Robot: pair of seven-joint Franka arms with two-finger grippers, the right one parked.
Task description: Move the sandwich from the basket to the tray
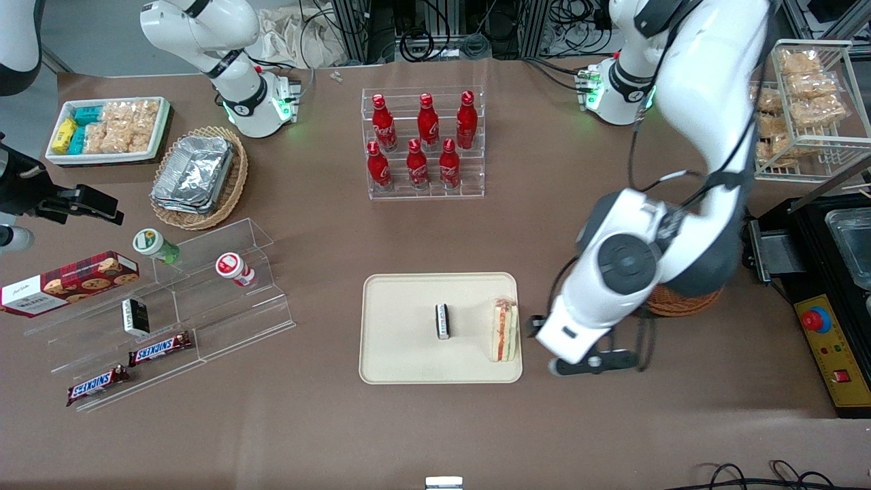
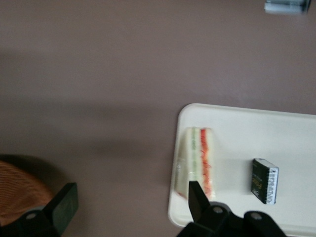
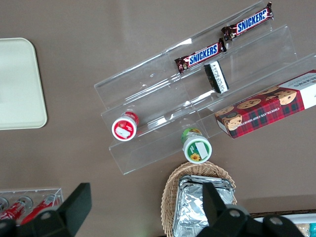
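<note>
The sandwich (image 1: 505, 331) lies on the cream-beige tray (image 1: 408, 361), at the tray's edge toward the working arm's end of the table. It also shows in the left wrist view (image 2: 200, 160) on the tray (image 2: 237, 128). The reddish-brown wicker basket (image 1: 680, 303) is mostly hidden under the working arm; part of its rim shows in the left wrist view (image 2: 19, 190). My left gripper (image 1: 533, 328) hangs above the bare table between tray and basket, just beside the sandwich. It is open wide and empty (image 2: 131, 202), and one finger (image 2: 197, 197) overlaps the sandwich's end.
A small black packet (image 1: 443, 320) stands on the tray's middle. A rack of red bottles (image 1: 423, 143) is farther from the camera. Clear acrylic steps (image 1: 204, 299) with snacks, an oval basket of foil trays (image 1: 201, 177) and a white bin (image 1: 109, 129) lie toward the parked arm's end.
</note>
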